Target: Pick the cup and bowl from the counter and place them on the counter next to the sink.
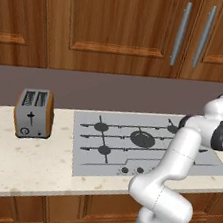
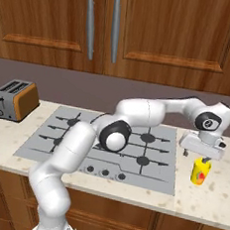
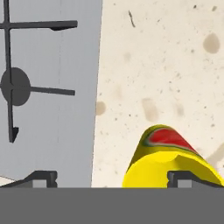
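Yellow cup (image 2: 200, 171) upright on counter (image 2: 213, 196), just right of grey stove plate (image 2: 85, 134). Gripper (image 2: 203, 156) directly above cup, fingers (image 3: 186, 178) spread wide, nothing pinched yet. Positioned for top-down grab; cup off-centre toward one finger, likely needs centring.

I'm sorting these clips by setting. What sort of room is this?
A rendered home kitchen, most likely: a gas stove plate set into a speckled counter, a toaster beside it, and wooden cabinets above.
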You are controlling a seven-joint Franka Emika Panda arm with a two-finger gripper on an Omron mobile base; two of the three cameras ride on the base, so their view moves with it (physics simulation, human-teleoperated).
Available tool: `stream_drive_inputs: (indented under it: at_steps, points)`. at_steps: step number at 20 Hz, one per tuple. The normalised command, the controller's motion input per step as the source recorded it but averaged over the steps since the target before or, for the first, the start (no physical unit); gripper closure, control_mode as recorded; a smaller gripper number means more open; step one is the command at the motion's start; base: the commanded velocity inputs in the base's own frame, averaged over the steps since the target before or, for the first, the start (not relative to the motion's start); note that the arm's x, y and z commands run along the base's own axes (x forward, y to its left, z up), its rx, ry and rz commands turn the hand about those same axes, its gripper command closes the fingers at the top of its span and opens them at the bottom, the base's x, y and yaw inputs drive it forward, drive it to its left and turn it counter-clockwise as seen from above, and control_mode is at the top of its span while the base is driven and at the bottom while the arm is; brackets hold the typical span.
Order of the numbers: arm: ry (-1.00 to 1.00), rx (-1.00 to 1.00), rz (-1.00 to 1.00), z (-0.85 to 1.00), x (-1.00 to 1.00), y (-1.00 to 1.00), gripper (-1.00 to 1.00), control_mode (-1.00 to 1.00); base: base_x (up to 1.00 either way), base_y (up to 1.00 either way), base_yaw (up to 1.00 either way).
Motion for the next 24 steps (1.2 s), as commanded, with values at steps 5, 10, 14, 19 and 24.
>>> stream_drive_inputs:
  at_steps: [5, 10, 14, 19, 24]
  points:
    - [0.09, 0.00, -0.07, -0.27, 0.05, -0.04, -1.00, -1.00, 0.00, 0.00, 0.00]
    - [0.02, 0.00, -0.02, -0.06, 0.12, -0.11, -1.00, -1.00, 0.00, 0.00, 0.00]
    - [0.00, 0.00, 0.00, 0.00, 0.01, -0.03, -1.00, -1.00, 0.00, 0.00, 0.00]
    - [0.00, 0.00, 0.00, 0.00, -0.02, 0.00, -1.00, -1.00, 0.00, 0.00, 0.00]
    - [0.00, 0.00, 0.00, 0.00, 0.00, 0.00, -1.00, -1.00, 0.00, 0.00, 0.00]
